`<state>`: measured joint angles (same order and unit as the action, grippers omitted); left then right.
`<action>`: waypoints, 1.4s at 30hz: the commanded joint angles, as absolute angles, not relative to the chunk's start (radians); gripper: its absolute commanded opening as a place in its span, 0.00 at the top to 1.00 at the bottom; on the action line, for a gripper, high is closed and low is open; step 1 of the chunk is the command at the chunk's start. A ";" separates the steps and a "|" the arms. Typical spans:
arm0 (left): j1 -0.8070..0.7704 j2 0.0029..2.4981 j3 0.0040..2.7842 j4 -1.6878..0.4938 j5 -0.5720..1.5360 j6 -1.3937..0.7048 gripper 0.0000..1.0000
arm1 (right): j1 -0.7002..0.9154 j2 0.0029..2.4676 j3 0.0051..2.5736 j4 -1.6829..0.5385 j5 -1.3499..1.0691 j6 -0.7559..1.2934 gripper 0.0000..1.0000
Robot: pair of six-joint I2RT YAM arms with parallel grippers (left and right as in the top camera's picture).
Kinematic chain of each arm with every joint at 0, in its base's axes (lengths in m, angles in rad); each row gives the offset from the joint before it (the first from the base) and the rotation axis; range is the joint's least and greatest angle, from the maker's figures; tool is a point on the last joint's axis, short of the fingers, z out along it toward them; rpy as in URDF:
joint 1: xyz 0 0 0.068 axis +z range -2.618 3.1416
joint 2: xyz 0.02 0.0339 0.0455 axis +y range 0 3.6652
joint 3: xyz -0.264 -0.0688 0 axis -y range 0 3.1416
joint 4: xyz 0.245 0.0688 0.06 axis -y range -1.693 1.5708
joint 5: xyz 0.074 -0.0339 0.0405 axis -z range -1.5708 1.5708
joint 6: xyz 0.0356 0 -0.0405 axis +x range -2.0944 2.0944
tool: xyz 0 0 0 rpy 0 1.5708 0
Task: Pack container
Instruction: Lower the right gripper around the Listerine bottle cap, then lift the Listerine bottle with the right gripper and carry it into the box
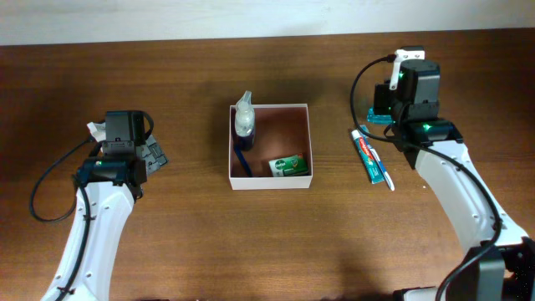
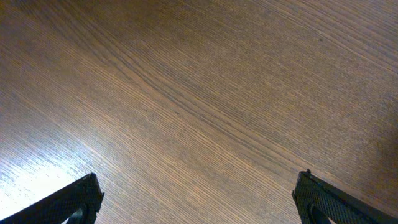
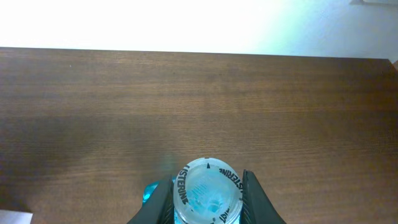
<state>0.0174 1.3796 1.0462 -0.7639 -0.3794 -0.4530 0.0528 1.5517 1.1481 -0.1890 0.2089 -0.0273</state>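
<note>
At the far left, the left gripper (image 1: 151,155) is seen from overhead only as a dark grey block over the table (image 1: 192,242), and the set of its jaws cannot be read there. This is settled by the left wrist view. Only the two fingertips (image 2: 71,202) are caught, at the bottom corners of the picture. They are spread wide with nothing but wood grain between them, so the gripper is released and empty. A small white scrap (image 1: 96,130) is seen behind that wrist from overhead; what it is cannot be made out.

The container (image 1: 272,183) is shown in full by the overhead view alone. It lies well to the right of the left gripper and to the left of the right gripper, nearer the latter and apart from both. A clear bottle (image 1: 244,117) is seen in its far left corner and a green box (image 1: 289,165) in its near right corner. A blue item (image 1: 242,159) lies along the left wall, too small to be identified.

A toothpaste tube (image 1: 372,159) lies on the table just on the near side of the right gripper (image 1: 381,115).

From overhead that gripper is largely hidden under its wrist, with only a sliver of teal showing. In the right wrist view its fingers (image 3: 255,199) are clenched on both sides of the mouthwash bottle (image 3: 206,190), whose clear cap is lettered LISTERINE. The bottle's body is cut off by the frame, and whether it rests on the table cannot be told.
</note>
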 commanded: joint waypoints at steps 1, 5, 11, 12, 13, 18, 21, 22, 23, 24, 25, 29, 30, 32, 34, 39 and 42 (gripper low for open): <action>0.021 1.363 1.068 -0.765 -0.397 -0.447 0.01 | 0.069 1.479 1.166 -0.191 0.218 -0.044 0.82; 0.021 1.363 1.068 -0.765 -0.397 -0.447 0.01 | 0.112 1.443 1.166 -0.203 0.218 -0.052 0.82; 0.021 1.363 1.068 -0.765 -0.397 -0.447 0.01 | 0.204 1.389 1.166 -0.206 0.218 -0.052 0.82; 0.021 1.363 1.068 -0.765 -0.397 -0.447 0.01 | 0.221 1.381 1.166 -0.206 0.218 -0.052 0.82; 0.021 1.363 1.068 -0.765 -0.397 -0.447 0.01 | 0.240 1.372 1.166 -0.206 0.220 -0.052 0.82; 0.021 1.363 1.068 -0.765 -0.397 -0.447 0.01 | 0.337 1.315 1.166 -0.209 0.222 -0.052 0.82; 0.021 1.363 1.068 -0.765 -0.397 -0.447 0.01 | 0.398 1.288 1.166 -0.210 0.222 -0.052 0.82; 0.021 1.363 1.068 -0.765 -0.397 -0.447 0.01 | 0.416 1.285 1.166 -0.210 0.222 -0.052 0.82; 0.021 1.363 1.068 -0.765 -0.397 -0.447 0.01 | 0.429 1.285 1.166 -0.210 0.222 -0.052 0.82; 0.021 1.363 1.068 -0.765 -0.397 -0.447 0.01 | 0.442 1.285 1.166 -0.210 0.222 -0.051 0.82; 0.021 1.363 1.068 -0.765 -0.397 -0.447 0.01 | 0.456 1.288 1.166 -0.210 0.222 -0.052 0.82; 0.021 1.363 1.068 -0.765 -0.397 -0.447 0.01 | 0.500 1.309 1.166 -0.208 0.221 -0.051 0.82; 0.021 1.363 1.068 -0.765 -0.397 -0.447 0.01 | 0.506 1.315 1.166 -0.206 0.221 -0.047 0.82; 0.021 1.363 1.068 -0.765 -0.397 -0.447 0.01 | 0.512 1.327 1.166 -0.205 0.218 -0.043 0.82; 0.021 1.363 1.068 -0.765 -0.397 -0.447 0.01 | 0.515 1.338 1.166 -0.205 0.218 -0.044 0.82; 0.021 1.363 1.068 -0.765 -0.397 -0.447 0.00 | 0.517 1.379 1.166 -0.192 0.162 -0.044 0.82; 0.021 1.363 1.068 -0.765 -0.397 -0.447 0.01 | 0.517 1.407 1.166 -0.163 0.107 -0.044 0.82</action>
